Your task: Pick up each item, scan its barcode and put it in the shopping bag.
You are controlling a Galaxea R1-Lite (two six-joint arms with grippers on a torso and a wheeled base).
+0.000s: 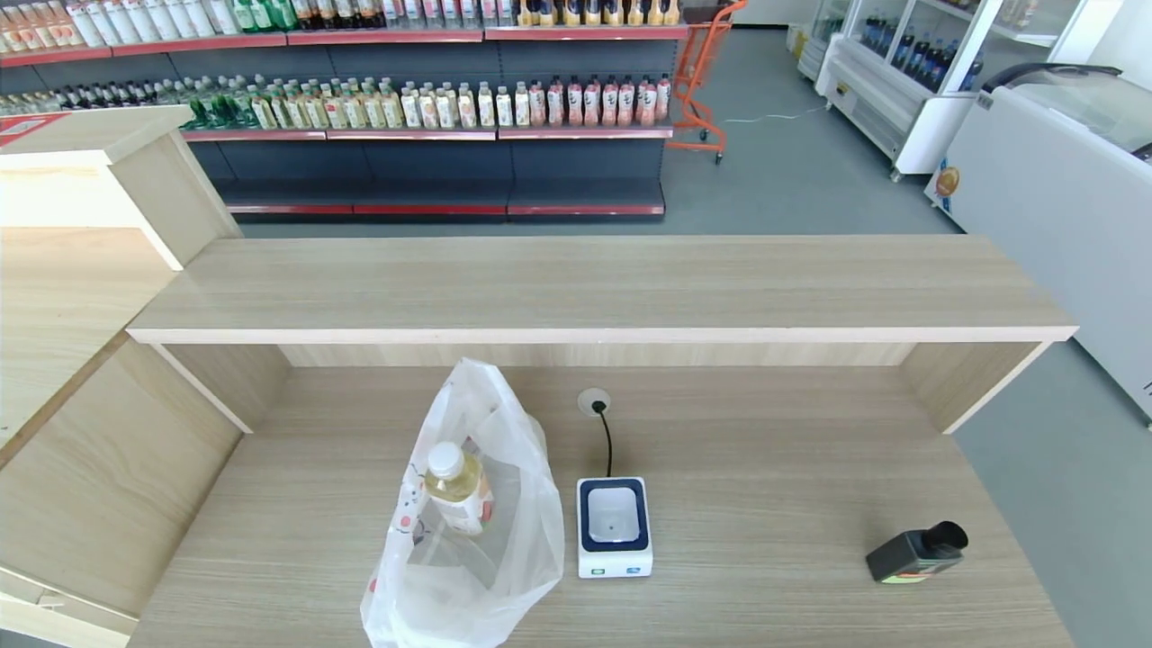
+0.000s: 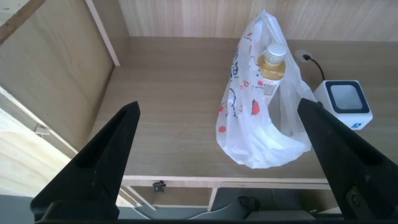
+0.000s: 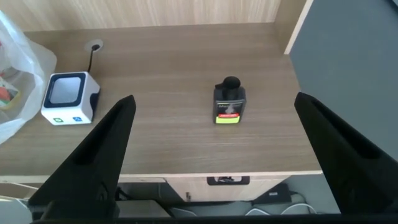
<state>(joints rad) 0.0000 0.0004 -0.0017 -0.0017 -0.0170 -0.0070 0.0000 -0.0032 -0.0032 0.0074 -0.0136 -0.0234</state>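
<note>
A clear plastic shopping bag (image 1: 468, 549) (image 2: 261, 134) stands on the wooden desk, left of centre. A capped bottle of yellow drink (image 1: 455, 486) (image 2: 271, 65) stands upright inside it. The white barcode scanner (image 1: 614, 526) (image 3: 67, 98) sits just right of the bag, window facing up. A dark bottle with a black cap (image 1: 916, 553) (image 3: 229, 102) stands upright near the desk's right front. My left gripper (image 2: 219, 107) hangs open above the desk's front edge, facing the bag. My right gripper (image 3: 216, 101) is open too, high above the front edge before the dark bottle.
A raised counter ledge (image 1: 594, 288) runs along the back of the desk, with side panels at both ends. The scanner's black cable (image 1: 607, 441) leads to a grommet hole behind it. Bare desk (image 1: 774, 504) lies between scanner and dark bottle.
</note>
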